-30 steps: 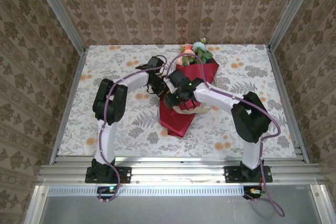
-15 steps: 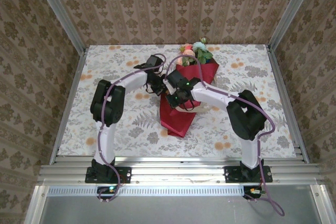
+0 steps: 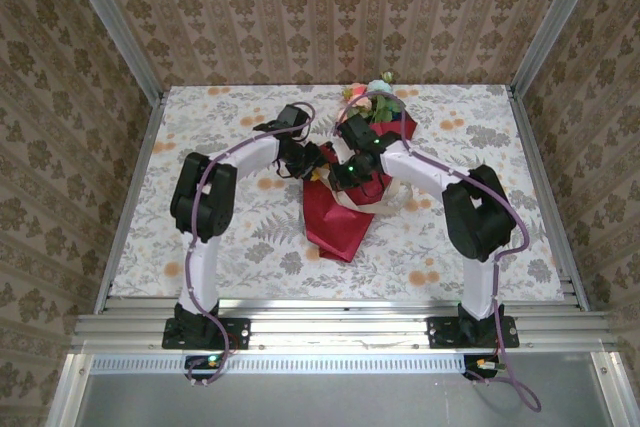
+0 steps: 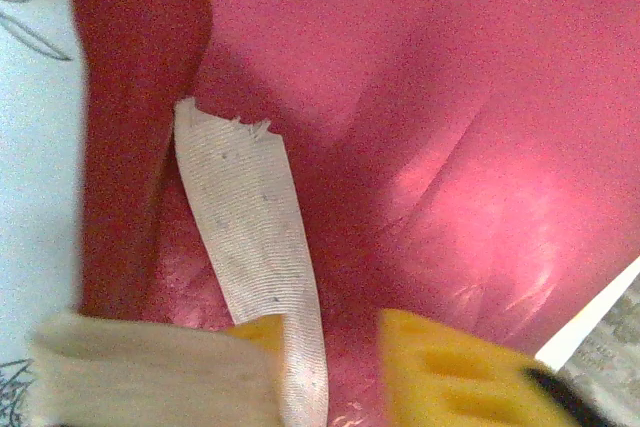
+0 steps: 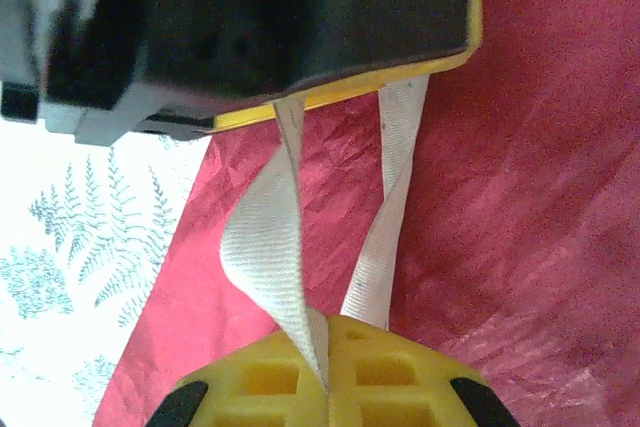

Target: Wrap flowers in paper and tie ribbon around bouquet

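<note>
1. The ribbon point(image 5: 265, 247) runs in two pale strands from the tips of the right pincer point(image 5: 326, 367) straight ahead to the left pincer point(image 4: 345, 342), lying over the red paper point(image 5: 540, 197).
2. The bouquet point(image 3: 345, 222) lies under both pincers, and its flowers point(image 3: 372, 97) show just beyond them, on the printed tablecloth point(image 5: 90, 237).
3. The step seems to be looping the ribbon round the left pincer. To do it well, I would keep the pull low and even, so that the cone is neither dragged nor crushed.
4. The right pincer is closed, with the ribbon pinched between its yellow tips.
5. The left pincer stands partly open. The ribbon leans on one finger without being clamped, and its frayed end lies ahead on the paper.
</note>
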{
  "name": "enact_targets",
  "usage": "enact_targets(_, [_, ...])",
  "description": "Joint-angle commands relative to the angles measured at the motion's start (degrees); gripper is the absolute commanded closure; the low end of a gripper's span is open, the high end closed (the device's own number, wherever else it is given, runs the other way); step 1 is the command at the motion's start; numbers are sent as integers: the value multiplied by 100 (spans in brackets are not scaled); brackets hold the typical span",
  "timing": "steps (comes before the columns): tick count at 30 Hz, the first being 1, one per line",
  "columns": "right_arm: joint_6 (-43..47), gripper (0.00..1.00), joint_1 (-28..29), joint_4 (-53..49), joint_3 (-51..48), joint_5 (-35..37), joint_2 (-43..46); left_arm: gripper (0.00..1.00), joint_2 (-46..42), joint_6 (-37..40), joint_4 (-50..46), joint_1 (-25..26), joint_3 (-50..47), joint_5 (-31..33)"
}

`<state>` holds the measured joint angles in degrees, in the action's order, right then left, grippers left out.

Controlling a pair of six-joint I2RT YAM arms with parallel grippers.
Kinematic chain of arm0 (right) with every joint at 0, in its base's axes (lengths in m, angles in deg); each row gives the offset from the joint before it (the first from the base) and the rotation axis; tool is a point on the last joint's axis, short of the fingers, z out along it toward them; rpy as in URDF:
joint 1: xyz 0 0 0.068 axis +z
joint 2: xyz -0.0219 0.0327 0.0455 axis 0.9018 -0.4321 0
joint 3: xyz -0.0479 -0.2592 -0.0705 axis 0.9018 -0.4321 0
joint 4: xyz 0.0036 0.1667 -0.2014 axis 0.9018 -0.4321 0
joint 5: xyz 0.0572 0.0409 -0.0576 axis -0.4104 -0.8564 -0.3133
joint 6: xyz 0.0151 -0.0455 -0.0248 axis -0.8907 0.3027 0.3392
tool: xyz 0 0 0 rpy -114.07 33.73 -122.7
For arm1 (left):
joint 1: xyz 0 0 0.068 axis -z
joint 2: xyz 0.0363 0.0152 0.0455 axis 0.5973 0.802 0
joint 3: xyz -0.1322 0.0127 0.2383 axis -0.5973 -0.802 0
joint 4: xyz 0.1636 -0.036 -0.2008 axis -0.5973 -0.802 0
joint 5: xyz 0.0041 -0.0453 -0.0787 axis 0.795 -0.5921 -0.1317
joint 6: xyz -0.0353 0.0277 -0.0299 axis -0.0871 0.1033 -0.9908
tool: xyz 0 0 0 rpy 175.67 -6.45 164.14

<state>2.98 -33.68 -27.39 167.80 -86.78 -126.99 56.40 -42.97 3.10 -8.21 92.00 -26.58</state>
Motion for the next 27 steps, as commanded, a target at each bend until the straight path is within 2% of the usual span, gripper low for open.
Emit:
enact_targets(1, [-330, 100, -238, -95, 221, -564, -123, 56, -581, 106, -233, 1, -99, 310])
enact_targets(9, [-810, 100, -712, -239, 508, -1533, -786, 48, -1550, -215, -220, 27, -1010, 672])
enact_targets(12, [-952, 100, -780, -268, 579, -1662, -924, 57, -1738, -331, -73, 85, -1205, 485])
enact_targets(16, [-1023, 100, -832, -352, 668, -1715, -1072, 66, -1518, -497, -118, 318, -1106, -10])
enact_targets(27, [-1136, 100, -937, -268, 640, -1873, -1179, 60, -894, -973, -230, 717, -833, -26])
